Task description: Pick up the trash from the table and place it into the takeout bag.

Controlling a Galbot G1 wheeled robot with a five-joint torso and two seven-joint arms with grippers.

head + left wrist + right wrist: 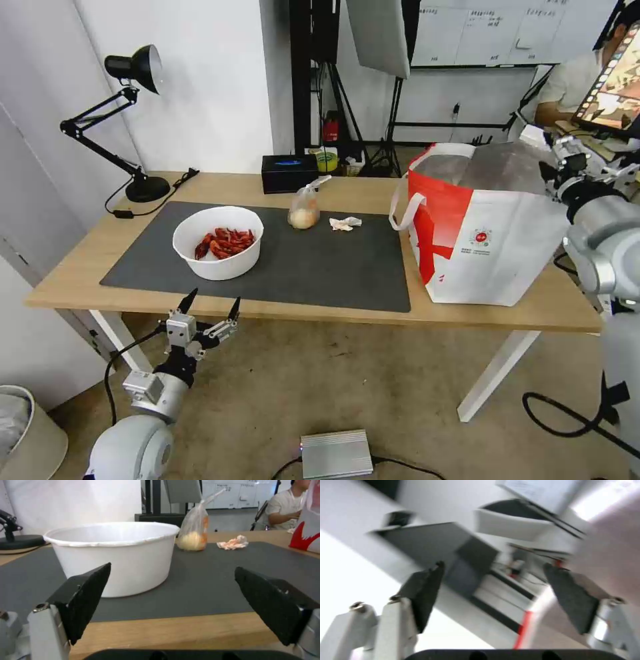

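Head view, with both wrist views: your left tool hovers at the lower left of the frame, just off the near edge of the bench, its two black fingers spread wide and holding nothing; in the left wrist view it faces the white bowl of crayfish shells across the dark grey mat. The bowl stands left of centre on the mat; the knotted clear bag and the crumpled tissue lie near each other at the mat's far edge, upper centre. The red-and-white takeout bag stands upright at the right end of the bench, its mouth open. Your right tool is raised at the upper right of the head view, beside the bag's top, fingers wide apart and empty. Probable hazards: a grip on one side of the bowl's thin rim may tilt it and spill shells on the carry across to the bag; a low approach may strike the bench edge; the soft bag walls may fold if the bowl catches the rim.
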